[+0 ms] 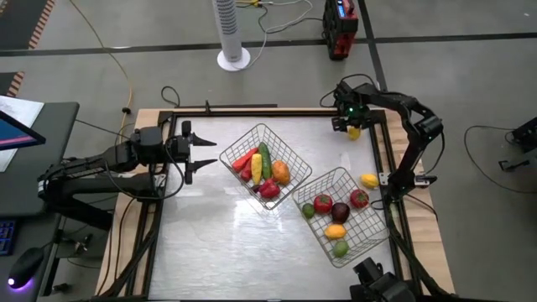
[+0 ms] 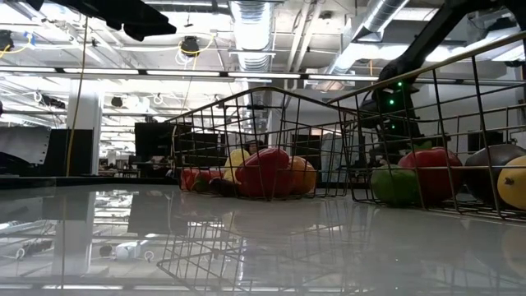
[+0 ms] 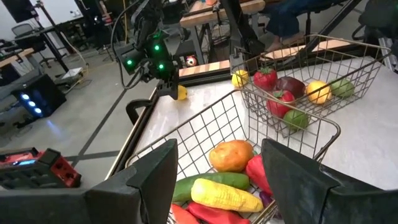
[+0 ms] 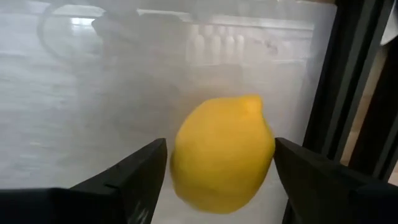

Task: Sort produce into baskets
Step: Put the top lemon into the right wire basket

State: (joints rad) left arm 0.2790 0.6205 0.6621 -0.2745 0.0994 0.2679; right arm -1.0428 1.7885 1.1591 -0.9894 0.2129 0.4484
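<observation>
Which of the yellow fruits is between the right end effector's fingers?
The lemon at the table's far right corner, under the right end effector. The other loose yellow piece lies beside the right basket.

Right end effector (image 1: 353, 127) sits over a yellow lemon (image 1: 354, 132) near the table's (image 1: 218, 243) far right corner

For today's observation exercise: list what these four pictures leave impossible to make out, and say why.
- Right gripper with lemon: whether the fingers touch it; right wrist view, blurred.
- Left basket's bottom produce: high view, upper pieces cover it.
- Right basket: low view, frame edge cuts it.
- Left gripper: open beside the left basket.
</observation>
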